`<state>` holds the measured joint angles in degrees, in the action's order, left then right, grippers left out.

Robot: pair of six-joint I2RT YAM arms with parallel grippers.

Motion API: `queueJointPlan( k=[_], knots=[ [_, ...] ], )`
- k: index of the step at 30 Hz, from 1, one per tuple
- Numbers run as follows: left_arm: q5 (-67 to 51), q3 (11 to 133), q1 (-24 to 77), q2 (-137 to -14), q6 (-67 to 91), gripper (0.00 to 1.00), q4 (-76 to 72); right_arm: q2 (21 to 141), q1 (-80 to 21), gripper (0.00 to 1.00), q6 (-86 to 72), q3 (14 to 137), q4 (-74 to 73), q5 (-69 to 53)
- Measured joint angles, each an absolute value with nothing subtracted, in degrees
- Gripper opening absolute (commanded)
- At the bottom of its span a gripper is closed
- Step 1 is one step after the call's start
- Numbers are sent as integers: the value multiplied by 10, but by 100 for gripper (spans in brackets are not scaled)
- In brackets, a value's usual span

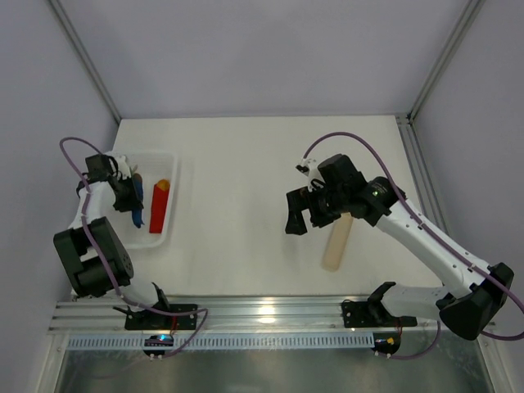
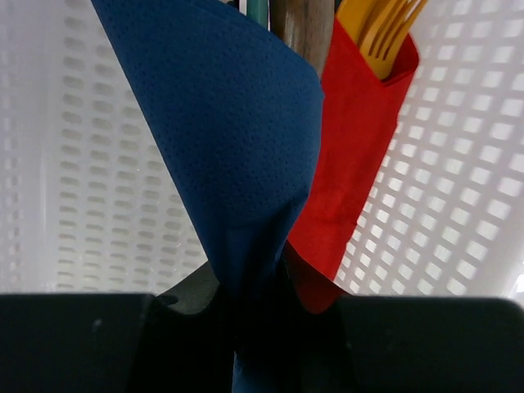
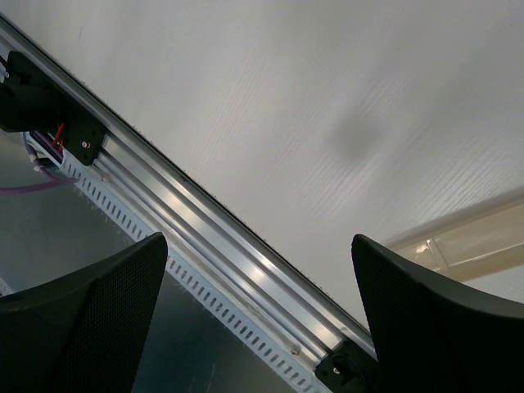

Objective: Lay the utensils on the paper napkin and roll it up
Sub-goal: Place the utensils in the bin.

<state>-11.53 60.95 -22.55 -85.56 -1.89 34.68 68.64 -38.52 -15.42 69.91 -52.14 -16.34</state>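
Note:
The paper napkin (image 2: 237, 147) is a dark navy-blue roll, pinched at its narrow end by my left gripper (image 2: 258, 303), which is shut on it. The ends of the utensils (image 2: 304, 24), one copper-brown and one teal, stick out of the roll's wide far end. In the top view the left gripper (image 1: 131, 201) holds the blue napkin (image 1: 137, 196) inside the white basket (image 1: 155, 155) at the table's left. My right gripper (image 1: 296, 219) hangs open over the middle of the table with nothing between its fingers (image 3: 82, 319).
A red napkin roll (image 2: 352, 147) with a yellow-orange fork in it lies beside the blue one in the basket (image 2: 74, 164). A pale beige bar (image 1: 336, 241) lies on the table under the right arm. The aluminium rail (image 3: 213, 237) runs along the near edge.

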Motion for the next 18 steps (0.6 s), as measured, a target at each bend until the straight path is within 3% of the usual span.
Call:
queueJointPlan(
  k=[5,18],
  knots=[
    [-117,609,-227,-912,-22,0,350,692,-385,97,-158,700,-528,-163],
    [-188,598,-274,-917,-38,0,307,692,-384,96,-155,701,-528,-159]
  ],
)
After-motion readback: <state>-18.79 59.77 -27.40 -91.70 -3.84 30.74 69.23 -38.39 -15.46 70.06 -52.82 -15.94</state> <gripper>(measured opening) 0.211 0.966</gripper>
